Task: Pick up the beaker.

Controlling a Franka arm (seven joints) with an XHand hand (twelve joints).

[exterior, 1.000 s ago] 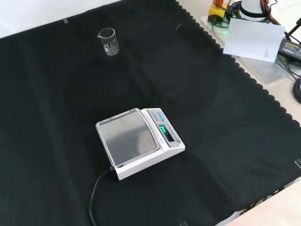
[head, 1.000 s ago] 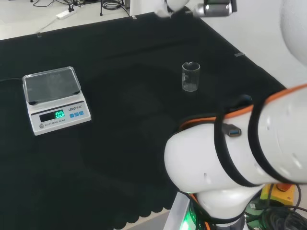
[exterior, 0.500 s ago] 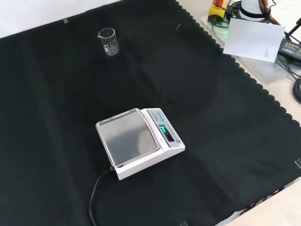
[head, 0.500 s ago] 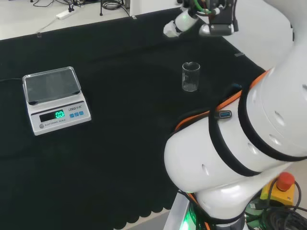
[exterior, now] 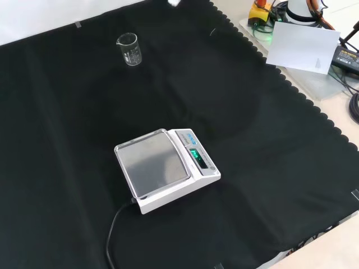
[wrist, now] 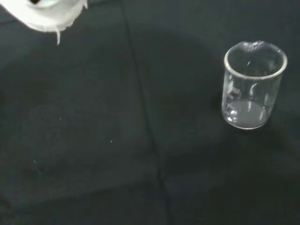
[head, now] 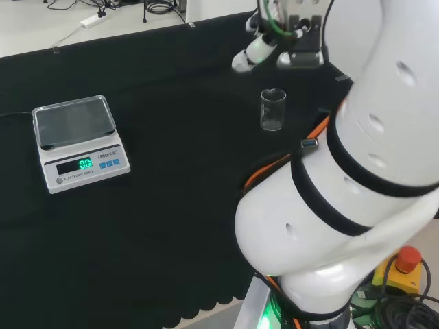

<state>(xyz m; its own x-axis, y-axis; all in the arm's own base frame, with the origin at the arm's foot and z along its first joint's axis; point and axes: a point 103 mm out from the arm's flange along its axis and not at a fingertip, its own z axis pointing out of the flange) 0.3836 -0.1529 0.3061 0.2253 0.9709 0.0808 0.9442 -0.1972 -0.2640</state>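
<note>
A small clear glass beaker (head: 272, 110) stands upright and empty on the black cloth, apart from everything else. In the front view the beaker (exterior: 129, 49) sits near the far left of the cloth. The hand (head: 255, 49) hovers in the air just beyond the beaker in the head view, with a white finger stretched out straight and nothing held. A white tip of the hand (exterior: 174, 3) pokes in at the front view's top edge. The wrist view looks down on the beaker (wrist: 252, 86), with a blurred white part of the hand (wrist: 44, 14) off to one side.
A white digital scale (head: 77, 140) with a lit green display stands on the cloth, far left of the beaker in the head view; its cable trails off the scale (exterior: 165, 168) in the front view. Big white arm links (head: 357, 171) rise at the head view's right.
The hand has come down and nearer to the beaker in the head view, and the arm's links have swung up. The beaker and scale have not moved.
</note>
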